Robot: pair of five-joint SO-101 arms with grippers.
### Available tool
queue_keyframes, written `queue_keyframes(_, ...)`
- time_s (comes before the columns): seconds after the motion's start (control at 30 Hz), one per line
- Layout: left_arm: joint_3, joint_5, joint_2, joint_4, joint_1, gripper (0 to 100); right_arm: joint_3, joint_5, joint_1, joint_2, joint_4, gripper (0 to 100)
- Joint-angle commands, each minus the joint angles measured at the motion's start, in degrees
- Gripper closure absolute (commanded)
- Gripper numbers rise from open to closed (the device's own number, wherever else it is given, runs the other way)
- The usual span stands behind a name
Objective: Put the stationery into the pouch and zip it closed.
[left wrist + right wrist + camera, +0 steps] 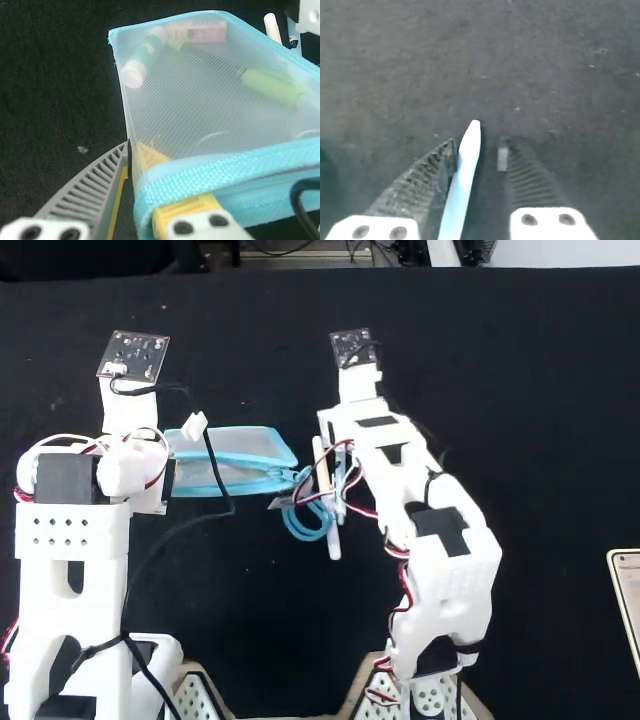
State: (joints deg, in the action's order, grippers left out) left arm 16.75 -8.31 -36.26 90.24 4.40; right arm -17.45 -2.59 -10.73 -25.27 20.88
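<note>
High view: pouch (235, 462) at ten o'clock, left gripper (134, 154) pinching its end as an anchor. Right gripper (480, 147) sits at its three o'clock end, likely for the zip; the white stick (464, 175) is between its partly open fingers.

The pouch (200, 110) is clear with fine slanted lines, and its edge band and zip tape are light blue. Through it show a green pen (272, 85), a white and green stick (140, 62) and a pink and white piece (197, 30). The left hand (131, 150) has a grey ribbed finger (95, 185) and a yellow pad (182, 210). The tabletop (500, 360) is black. The left arm (70, 540) and right arm (440, 540) are white with black parts. The loop (305, 523) is blue.
</note>
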Motion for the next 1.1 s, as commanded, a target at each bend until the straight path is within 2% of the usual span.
queue_keyframes(0.0, 0.22, 0.62, 0.44, -0.26, -0.66, 97, 3.82, -0.88, -0.35, 0.40, 1.76, 96.2)
queue_keyframes(0.17, 0.22, 0.62, 0.44, -0.18, -0.48, 97, 7.16, -0.88, 0.35, 0.84, 9.93, 98.5)
queue_keyframes(0.43, 0.22, 0.62, 0.44, -0.18, -0.57, 97, 20.35, -0.88, 10.20, 9.54, 37.54, 98.7)
queue_keyframes(0.63, 0.22, 0.62, 0.44, -0.26, -0.57, 97, 23.96, -1.23, 12.57, 4.88, 43.60, 98.7)
queue_keyframes(0.93, 0.22, 0.62, 0.44, -0.26, -0.57, 97, 23.87, -14.68, 10.81, -0.84, 45.98, 98.8)
queue_keyframes(1.07, 0.22, 0.62, 0.44, -0.26, -0.31, 97, 23.87, -22.07, 8.18, -0.57, 50.55, 98.8)
